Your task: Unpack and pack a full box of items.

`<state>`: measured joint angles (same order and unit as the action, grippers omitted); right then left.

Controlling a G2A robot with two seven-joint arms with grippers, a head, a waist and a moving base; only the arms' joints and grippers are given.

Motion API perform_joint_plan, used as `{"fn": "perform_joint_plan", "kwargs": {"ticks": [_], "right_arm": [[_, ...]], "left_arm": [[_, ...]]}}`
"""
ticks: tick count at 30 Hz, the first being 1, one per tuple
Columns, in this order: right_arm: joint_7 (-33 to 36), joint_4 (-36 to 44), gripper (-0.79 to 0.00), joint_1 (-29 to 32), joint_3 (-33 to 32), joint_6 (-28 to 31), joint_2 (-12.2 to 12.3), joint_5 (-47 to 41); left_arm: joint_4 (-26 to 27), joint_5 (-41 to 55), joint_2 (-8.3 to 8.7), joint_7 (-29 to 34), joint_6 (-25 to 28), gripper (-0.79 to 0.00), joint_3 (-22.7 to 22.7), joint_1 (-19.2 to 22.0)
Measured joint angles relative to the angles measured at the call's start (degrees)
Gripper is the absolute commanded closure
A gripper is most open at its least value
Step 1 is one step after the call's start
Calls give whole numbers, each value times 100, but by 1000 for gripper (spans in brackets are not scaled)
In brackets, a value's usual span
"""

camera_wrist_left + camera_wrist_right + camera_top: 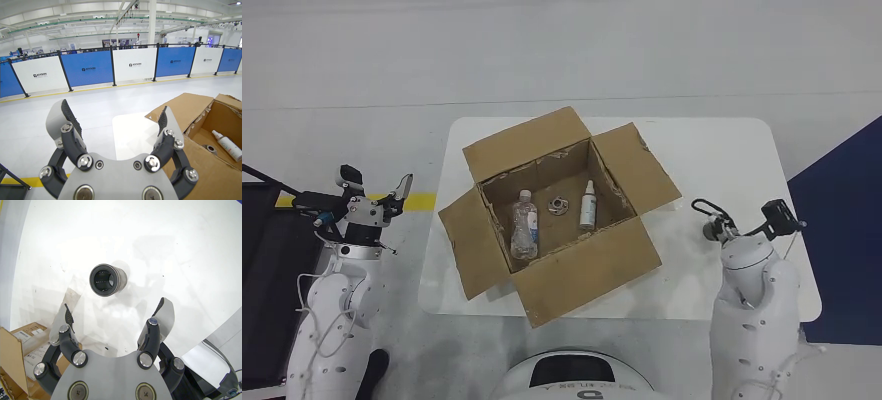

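A white table (712, 160) carries the open cardboard box (572, 265). The left gripper (115, 105) hangs off its left edge and the right gripper (114, 303) hovers right of the box, both with jaws apart. Inside lie a water bottle (525, 225), a spray bottle (588, 207) and a metal flange (559, 206). A steel bearing (107, 281) sits on the table beneath the right gripper.

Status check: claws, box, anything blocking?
Left claw open, empty. Right claw open, empty, facing the steel cylindrical bearing on the white table. Open brown cardboard box holds clear plastic bottle, metal flange, white spray bottle. Nothing in the way.
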<state>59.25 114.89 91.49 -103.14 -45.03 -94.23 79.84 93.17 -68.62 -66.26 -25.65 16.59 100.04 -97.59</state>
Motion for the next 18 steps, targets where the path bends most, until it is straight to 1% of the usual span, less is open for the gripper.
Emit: {"fn": "perform_joint_plan", "kwargs": {"ticks": [2,4,6,12,18], "right_arm": [[-8,-41,-449,-50,-62,-9,-32,9],[-32,-52,-440,-63,-143,-31,-61,-19],[-75,-81,-403,-70,-246,-74,-96,-29],[-97,-117,-388,-130,-334,-97,-192,8],[-101,-462,-369,-426,-353,-101,-275,308]], "left_arm": [[0,0,0,0,0,-785,0,0],[0,0,0,0,0,-785,0,0],[0,0,0,0,0,-785,0,0],[0,0,0,0,0,-785,0,0],[0,0,0,0,0,-785,0,0]]}}
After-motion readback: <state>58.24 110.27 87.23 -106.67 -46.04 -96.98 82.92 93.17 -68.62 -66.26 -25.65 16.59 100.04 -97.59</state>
